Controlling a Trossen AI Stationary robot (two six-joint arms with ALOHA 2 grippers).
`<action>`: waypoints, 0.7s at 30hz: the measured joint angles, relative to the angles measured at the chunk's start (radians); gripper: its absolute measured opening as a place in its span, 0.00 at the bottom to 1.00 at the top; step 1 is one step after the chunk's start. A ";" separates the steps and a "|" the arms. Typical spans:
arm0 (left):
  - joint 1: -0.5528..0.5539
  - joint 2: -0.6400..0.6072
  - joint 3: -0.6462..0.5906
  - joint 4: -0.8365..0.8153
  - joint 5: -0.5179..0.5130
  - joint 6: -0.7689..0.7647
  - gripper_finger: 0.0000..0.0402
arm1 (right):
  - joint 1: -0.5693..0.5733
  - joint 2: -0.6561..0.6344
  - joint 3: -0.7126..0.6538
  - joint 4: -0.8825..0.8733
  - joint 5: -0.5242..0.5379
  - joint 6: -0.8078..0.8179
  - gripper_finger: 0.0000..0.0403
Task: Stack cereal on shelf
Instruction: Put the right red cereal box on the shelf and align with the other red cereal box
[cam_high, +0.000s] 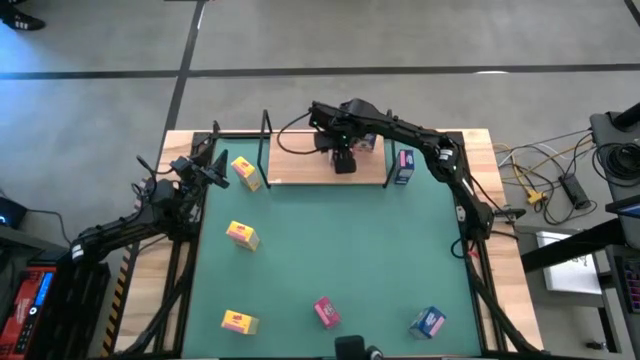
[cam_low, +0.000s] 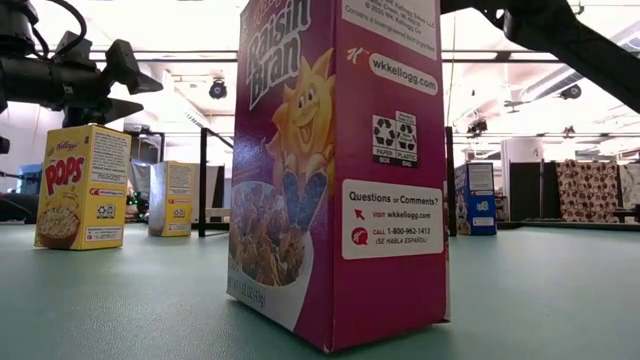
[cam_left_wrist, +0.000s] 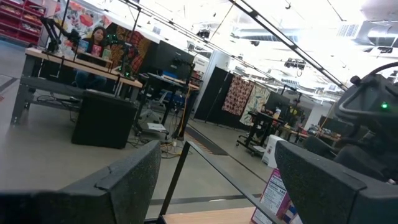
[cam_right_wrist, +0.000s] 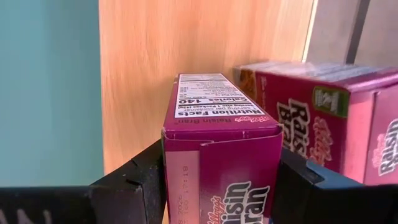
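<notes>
1. Spreading across most of the high view, the green tabletop (cam_high: 330, 260) carries the loose cereal boxes, with bare wooden borders at its sides.
2. At the far edge lies the light wooden shelf (cam_high: 300, 160), a flat board with thin black wire uprights at its ends.
3. The right arm (cam_high: 440, 160) reaches from the table's right side over the shelf; the left arm (cam_high: 130, 225) waits at the table's left edge, its left gripper (cam_high: 210, 165) near the shelf's left upright with fingers spread wide and nothing between them.
4. The right gripper (cam_right_wrist: 217, 180) is clamped on a pink Raisin Bran box (cam_right_wrist: 217, 143) — both fingers press its sides, above the wooden board.
5. Just beside that box, a second Raisin Bran box (cam_right_wrist: 323, 118) lies on the shelf.
6. A third pink Raisin Bran box (cam_high: 326, 312) stands on the near part of the tabletop, filling the low view.
7. Three yellow Corn Pops boxes sit on the left half — one near the shelf's left end (cam_high: 245, 172), one mid-table (cam_high: 241, 235), one at the near edge (cam_high: 238, 322).
8. A blue box (cam_high: 404, 166) stands just beside the shelf's right end, another blue box (cam_high: 428, 322) near the front right corner.
</notes>
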 joint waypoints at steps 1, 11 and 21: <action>0.000 0.000 0.000 0.000 0.000 0.000 0.74 | 0.000 0.000 0.000 0.007 -0.001 0.000 0.49; 0.000 0.000 0.000 0.000 0.000 0.000 0.74 | 0.000 0.001 0.000 0.045 -0.035 0.001 0.49; 0.000 0.000 0.000 0.000 0.000 0.000 0.74 | 0.000 0.001 0.000 0.042 -0.035 0.003 0.49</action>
